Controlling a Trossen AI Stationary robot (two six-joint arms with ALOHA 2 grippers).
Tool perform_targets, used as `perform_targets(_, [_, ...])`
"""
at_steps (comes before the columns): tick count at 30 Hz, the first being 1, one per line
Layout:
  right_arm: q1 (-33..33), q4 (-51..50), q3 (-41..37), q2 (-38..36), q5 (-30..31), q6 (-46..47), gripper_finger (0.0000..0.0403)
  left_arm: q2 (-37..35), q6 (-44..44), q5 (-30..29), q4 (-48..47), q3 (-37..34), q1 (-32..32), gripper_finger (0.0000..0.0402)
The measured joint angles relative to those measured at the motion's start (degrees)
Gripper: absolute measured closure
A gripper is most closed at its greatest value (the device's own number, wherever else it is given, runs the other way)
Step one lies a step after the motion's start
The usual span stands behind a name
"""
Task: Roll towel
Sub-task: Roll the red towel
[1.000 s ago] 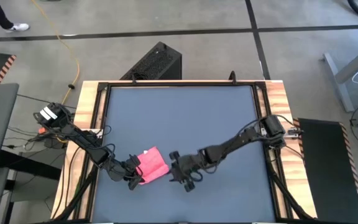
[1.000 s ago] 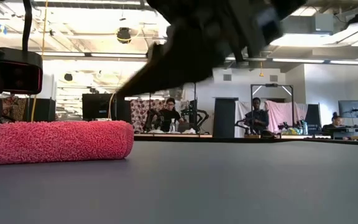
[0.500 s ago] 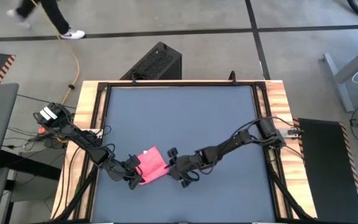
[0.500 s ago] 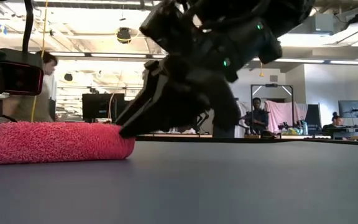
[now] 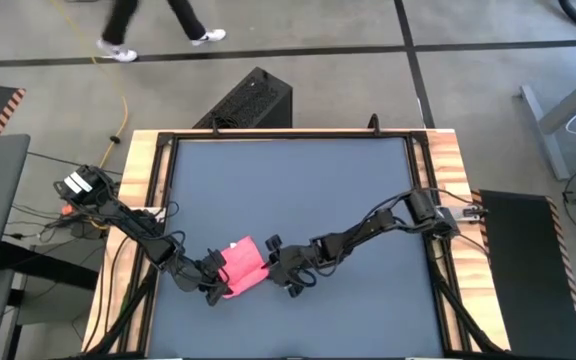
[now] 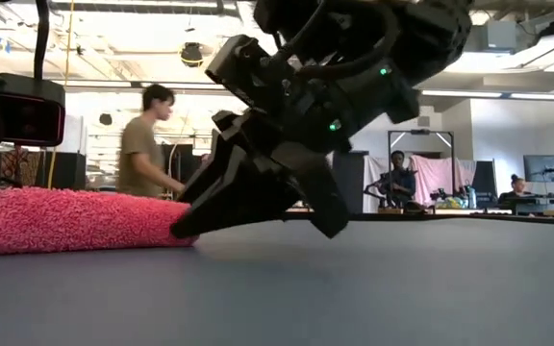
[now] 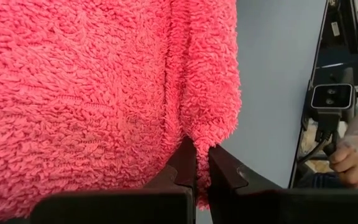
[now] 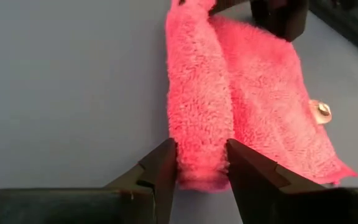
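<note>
The pink-red towel lies on the dark table near its front edge. One long side is rolled into a thick ridge, and the rest lies flat. My left gripper is at the towel's left end, shut on it. My right gripper is at the towel's right end, low over the table and open. Its two fingers stand on either side of the ridge's end. My left gripper pinches a thin bit of the towel's edge between its two fingers, at the towel's left end beside a crease. The fingers slant down from the table's left. One layer or several, I cannot tell. The towel lies on the table. My right gripper straddles the rolled ridge's end; I cannot tell whether its fingers touch it.
Bare table surface stretches to the far and right sides inside a wooden frame. A black box stands on the floor beyond the far edge. A person walks past behind the table. A small camera stands at the table's edge.
My right gripper has come down and gone a little toward the table's far side, rolling about its own axis as it went. Its open fingers now stand around the towel's right end. The towel and my left gripper have stayed in place.
</note>
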Motion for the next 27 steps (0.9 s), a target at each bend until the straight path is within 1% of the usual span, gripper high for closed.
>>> perform_targets(2, [-0.52, 0.38, 0.68, 0.91, -0.75, 0.24, 0.0243, 0.02, 0.37, 0.31, 0.17, 0.0, 0.0, 0.0401])
perform_targets(4, [-1.01, -0.17, 1.9, 2.03, -2.43, 0.51, 0.0259, 0.0, 0.88, 0.67, 0.29, 0.0, 0.0, 0.0398])
perform_targets(8, [-1.55, -1.81, 5.12, 4.5, -5.9, 1.31, 0.0312, 0.01, 2.77, 1.22, 0.73, 0.0, -0.04, 0.0375])
perform_targets(12, [-1.55, -5.54, 6.78, 4.89, -6.13, 1.09, 0.0366, -0.77, 5.39, 4.05, 0.0, 0.0, -0.04, 0.0346])
perform_targets(14, [-1.91, -7.95, 7.28, 4.44, -6.74, 2.43, 0.0369, -1.95, 5.43, 6.67, -0.93, -0.02, -0.04, 0.0334])
perform_targets(18, [-3.36, -16.05, 9.43, 3.73, -12.79, 7.49, 0.0369, -5.56, 5.46, 9.6, -5.13, -0.02, -0.09, 0.032])
perform_targets(21, [-4.4, -20.74, 11.01, 3.75, -16.54, 11.49, 0.0369, -8.87, 5.54, 9.5, -10.19, -0.02, -0.11, 0.0318])
perform_targets(24, [-5.08, -22.17, 11.88, 3.78, -20.16, 16.38, 0.0369, -12.7, 5.82, 8.27, -15.53, -0.02, -0.09, 0.0318])
perform_targets(27, [-5.96, -24.34, 13.06, 3.9, -24.6, 21.9, 0.0369, -16.22, 8.81, 5.92, -17.05, -0.02, -0.12, 0.0318])
